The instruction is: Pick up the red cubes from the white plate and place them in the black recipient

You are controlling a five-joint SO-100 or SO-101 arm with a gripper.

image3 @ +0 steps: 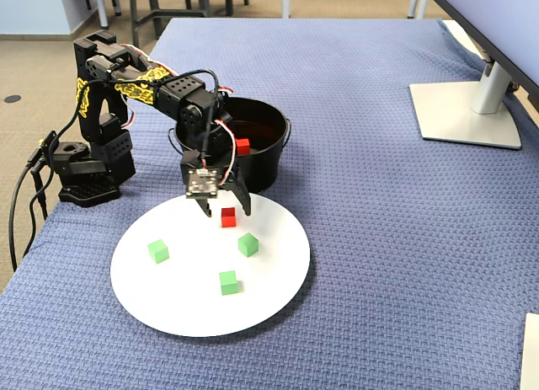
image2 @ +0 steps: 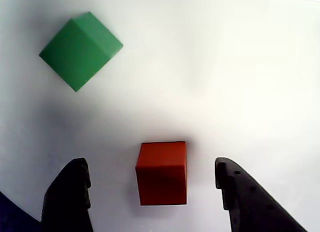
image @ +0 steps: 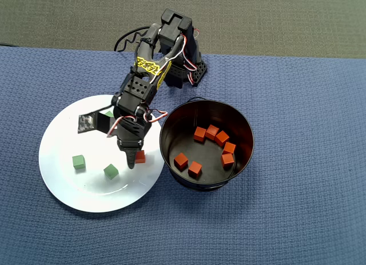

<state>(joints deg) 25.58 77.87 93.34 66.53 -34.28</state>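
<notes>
Nearest the wrist camera, the two black fingertips of the gripper (image2: 152, 192) stand wide apart, and a small matte orange-red cube (image2: 162, 173) sits between them on the large flat round white plate (image2: 250, 91), touching neither finger. A green cube (image2: 80, 50) of the same size lies farther off to the left in that view, turned corner-on. In the fixed view the gripper hangs just above the far part of the plate, close to the round black metal pot (image3: 265, 167) with tall straight walls, and the red cube lies directly under it; three green cubes rest nearer on the plate, well apart from one another. The step in hand looks like the approach to the last red cube on the plate: the fingers bracket it but have not closed. The next move probably calls for a slight drop, a squeeze square on the cube's flat sides, then a lift high enough to clear the pot's wall before swinging right in the overhead view. In that view the pot holds seven red cubes (image: 213, 131) on its glossy dark floor, five curving along the far right and two nearer the left, so the task seems nearly done. The plate and pot touch or almost touch at their rims.
</notes>
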